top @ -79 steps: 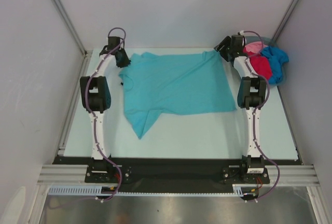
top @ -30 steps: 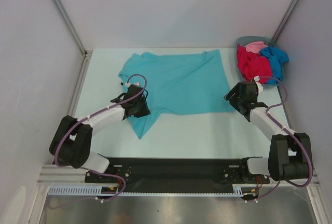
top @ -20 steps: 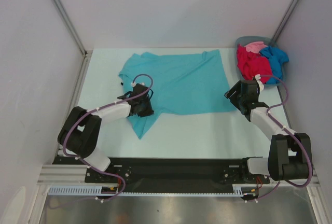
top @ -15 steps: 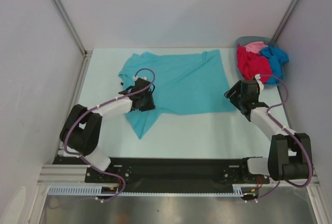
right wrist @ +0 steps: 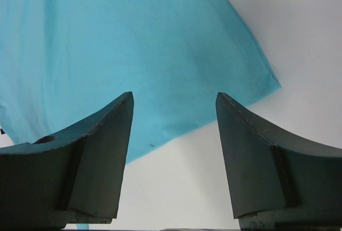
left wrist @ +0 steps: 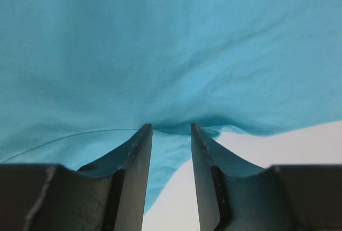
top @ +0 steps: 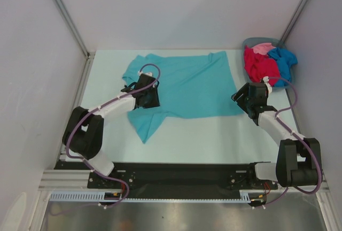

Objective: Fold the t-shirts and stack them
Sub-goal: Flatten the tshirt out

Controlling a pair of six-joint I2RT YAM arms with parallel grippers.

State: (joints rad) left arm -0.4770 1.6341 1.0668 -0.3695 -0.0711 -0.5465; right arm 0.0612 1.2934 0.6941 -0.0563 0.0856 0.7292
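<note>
A teal t-shirt (top: 187, 84) lies spread flat on the table, one flap pointing toward the near left (top: 145, 129). My left gripper (top: 152, 98) hovers low over the shirt's left part. In the left wrist view its jaws (left wrist: 170, 128) stand a little apart, tips above a raised fold of the teal cloth (left wrist: 160, 44), nothing pinched. My right gripper (top: 239, 98) hovers by the shirt's near right corner (right wrist: 270, 84), open wide (right wrist: 175, 96), with bare table and cloth edge between its fingers. Red (top: 256, 65), pink (top: 262, 48) and blue (top: 283, 60) t-shirts are piled at the far right.
A grey-blue basket (top: 251, 43) at the far right corner holds the other shirts. White walls and metal posts close in the table on the left, right and back. A black rail runs along the near edge, by the arm bases.
Both arms have come back from the shirt's far corners. Over the last second the left gripper slid farther away and right over the shirt, and its jaws widened. The right gripper stayed put.
</note>
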